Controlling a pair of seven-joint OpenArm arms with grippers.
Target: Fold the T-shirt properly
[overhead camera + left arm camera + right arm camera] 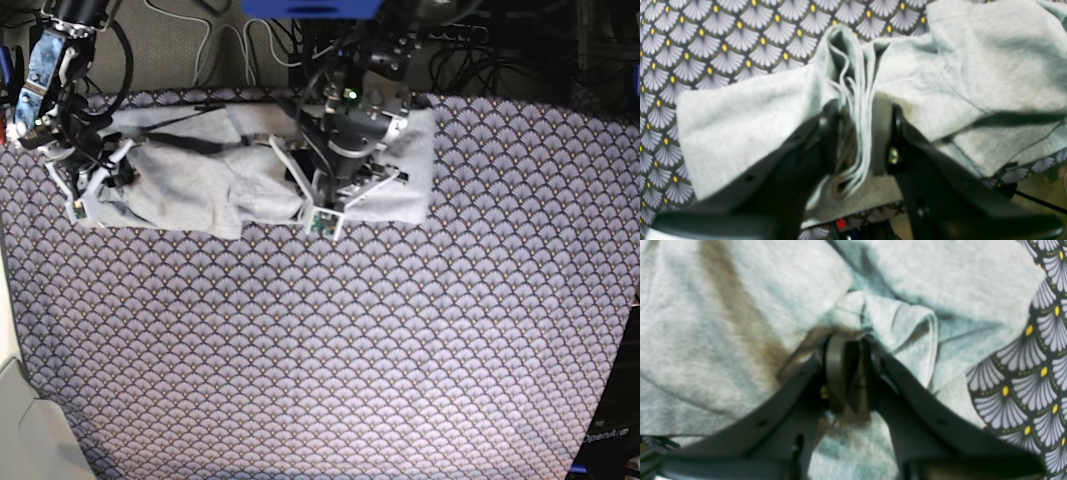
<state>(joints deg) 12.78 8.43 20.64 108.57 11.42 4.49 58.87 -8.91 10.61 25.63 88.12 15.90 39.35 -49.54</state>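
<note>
Both arms' fingers point(857, 133) pinch T-shirt point(200, 190) folds.

The tabletop point(330, 350) is covered edge to edge by a purple tablecloth point(450, 300) with a scallop pattern and small yellow dots. The grey T-shirt point(200, 190) lies on the cloth along the far edge, rumpled and bunched, stretching from the left side to past the middle. The near and right parts of the cloth carry nothing.
</note>
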